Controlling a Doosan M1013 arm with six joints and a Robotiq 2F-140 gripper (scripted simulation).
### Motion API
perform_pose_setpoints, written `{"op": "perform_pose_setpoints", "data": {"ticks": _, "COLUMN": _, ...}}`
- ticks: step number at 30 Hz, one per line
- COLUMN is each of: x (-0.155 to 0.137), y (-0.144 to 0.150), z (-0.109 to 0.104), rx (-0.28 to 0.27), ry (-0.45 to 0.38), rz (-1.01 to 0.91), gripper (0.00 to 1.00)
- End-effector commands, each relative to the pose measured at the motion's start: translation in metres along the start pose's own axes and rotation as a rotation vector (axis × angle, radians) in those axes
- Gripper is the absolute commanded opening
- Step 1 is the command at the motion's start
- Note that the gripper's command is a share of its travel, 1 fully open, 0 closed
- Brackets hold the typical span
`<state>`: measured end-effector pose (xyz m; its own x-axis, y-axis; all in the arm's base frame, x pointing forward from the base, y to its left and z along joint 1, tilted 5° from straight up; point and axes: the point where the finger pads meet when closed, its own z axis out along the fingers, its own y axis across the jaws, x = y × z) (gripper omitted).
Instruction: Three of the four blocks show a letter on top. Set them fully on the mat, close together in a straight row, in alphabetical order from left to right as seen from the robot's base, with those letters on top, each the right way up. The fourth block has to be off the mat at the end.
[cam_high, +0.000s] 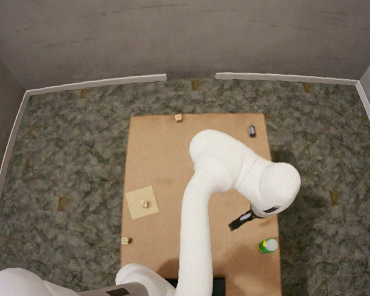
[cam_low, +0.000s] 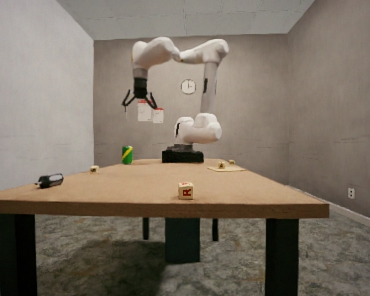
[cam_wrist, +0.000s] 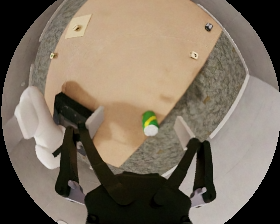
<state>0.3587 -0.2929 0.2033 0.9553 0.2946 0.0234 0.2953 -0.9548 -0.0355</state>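
Note:
My gripper (cam_high: 241, 220) (cam_low: 139, 105) (cam_wrist: 140, 117) is open and empty. It hangs high above the table's near right part, close to the green can. A pale mat (cam_high: 135, 197) (cam_low: 236, 169) (cam_wrist: 84, 20) lies on the left side of the table with one block (cam_high: 145, 204) (cam_low: 221, 164) (cam_wrist: 78, 28) on it. A second block (cam_high: 125, 240) (cam_low: 231, 162) (cam_wrist: 53, 55) sits off the mat by the left edge. A third block (cam_high: 178, 118) (cam_low: 185, 190) stands at the far edge and shows an R on its side. A fourth block (cam_low: 94, 169) (cam_wrist: 194, 55) lies near the right edge; the arm hides it in the overhead view.
A green can (cam_high: 268, 245) (cam_low: 127, 154) (cam_wrist: 149, 123) stands at the table's near right corner. A black cylinder (cam_high: 252, 131) (cam_low: 50, 180) (cam_wrist: 209, 26) lies at the far right. The wooden table (cam_high: 160, 155) stands on grey carpet. The arm's base is at the near edge.

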Motion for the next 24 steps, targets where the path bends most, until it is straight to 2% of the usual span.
{"op": "perform_pose_setpoints", "data": {"ticks": 1, "x": 0.057, "y": -0.002, "z": -0.018, "rx": -0.004, "ry": -0.027, "rz": 0.047, "gripper": 1.00}}
{"op": "perform_pose_setpoints", "data": {"ticks": 4, "x": 0.092, "y": -0.009, "z": -0.028, "rx": -0.008, "ry": -0.029, "rz": 0.074, "gripper": 1.00}}
{"op": "perform_pose_setpoints", "data": {"ticks": 5, "x": 0.092, "y": -0.009, "z": -0.028, "rx": -0.008, "ry": -0.029, "rz": 0.074, "gripper": 1.00}}
{"op": "perform_pose_setpoints", "data": {"ticks": 6, "x": 0.118, "y": -0.016, "z": -0.035, "rx": -0.012, "ry": -0.030, "rz": 0.093, "gripper": 1.00}}
{"op": "perform_pose_setpoints", "data": {"ticks": 9, "x": 0.152, "y": -0.029, "z": -0.045, "rx": -0.016, "ry": -0.030, "rz": 0.119, "gripper": 1.00}}
{"op": "perform_pose_setpoints", "data": {"ticks": 10, "x": 0.152, "y": -0.029, "z": -0.045, "rx": -0.016, "ry": -0.030, "rz": 0.119, "gripper": 1.00}}
{"op": "perform_pose_setpoints", "data": {"ticks": 11, "x": 0.175, "y": -0.039, "z": -0.051, "rx": -0.019, "ry": -0.031, "rz": 0.136, "gripper": 1.00}}
{"op": "perform_pose_setpoints", "data": {"ticks": 14, "x": 0.208, "y": -0.056, "z": -0.060, "rx": -0.023, "ry": -0.030, "rz": 0.162, "gripper": 1.00}}
{"op": "perform_pose_setpoints", "data": {"ticks": 16, "x": 0.208, "y": -0.056, "z": -0.060, "rx": -0.023, "ry": -0.030, "rz": 0.162, "gripper": 1.00}}
{"op": "perform_pose_setpoints", "data": {"ticks": 17, "x": 0.237, "y": -0.074, "z": -0.068, "rx": -0.026, "ry": -0.030, "rz": 0.185, "gripper": 1.00}}
{"op": "perform_pose_setpoints", "data": {"ticks": 24, "x": 0.307, "y": -0.129, "z": -0.087, "rx": -0.035, "ry": -0.026, "rz": 0.243, "gripper": 1.00}}
